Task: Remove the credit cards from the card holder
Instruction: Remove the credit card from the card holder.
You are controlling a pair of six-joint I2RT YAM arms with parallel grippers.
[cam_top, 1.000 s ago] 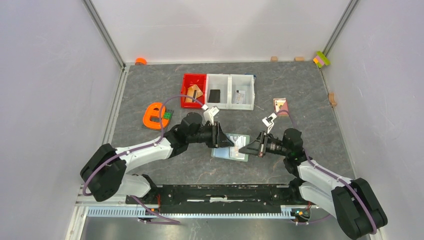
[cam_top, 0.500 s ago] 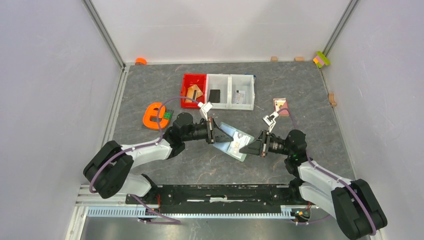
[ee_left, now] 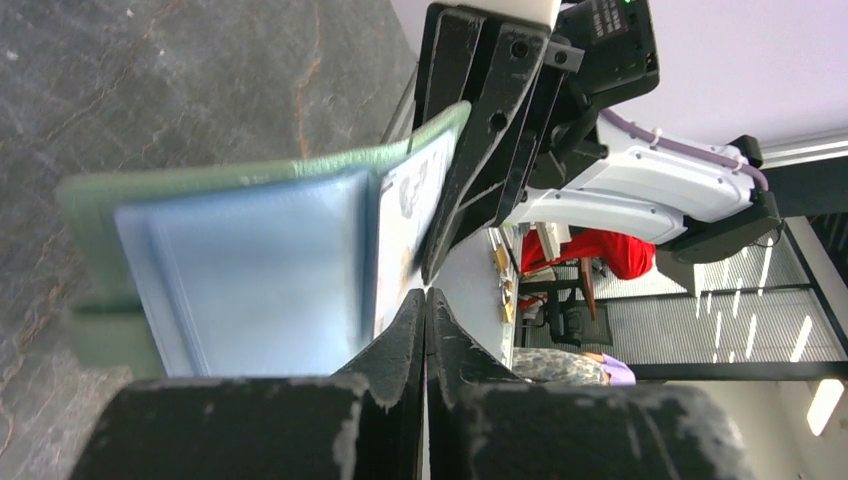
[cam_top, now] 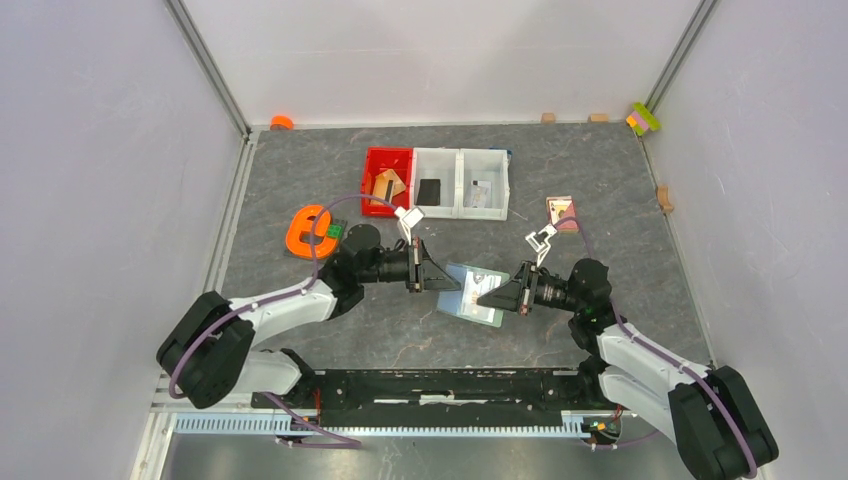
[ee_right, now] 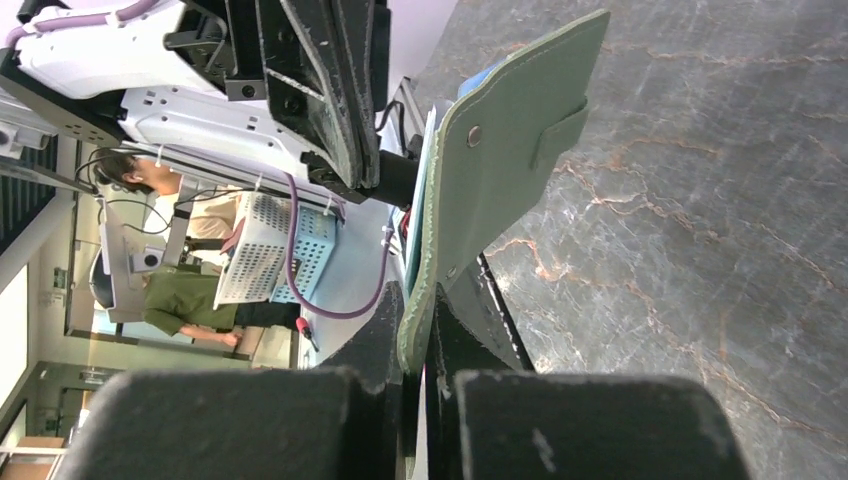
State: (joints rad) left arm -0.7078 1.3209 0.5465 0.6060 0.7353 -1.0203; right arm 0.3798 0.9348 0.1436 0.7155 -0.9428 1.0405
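The right pincer (ee_right: 418, 310) clamps the green card holder (ee_right: 500, 150) by its edge. The left wrist view shows the left pincer (ee_left: 425, 300) pressed together near a pale credit card (ee_left: 405, 220) jutting from the pocket. Open tabletop (cam_top: 300, 180) surrounds both pincers, and the bins (cam_top: 437, 183) stand well beyond.

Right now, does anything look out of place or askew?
Nothing damaged. The card holder hangs tilted off the table, right claw on its green cover, left claw shut near a white card poking out.

Grey marbled tabletop (cam_top: 300, 160) w/ plain white walls (cam_top: 100, 150) around.
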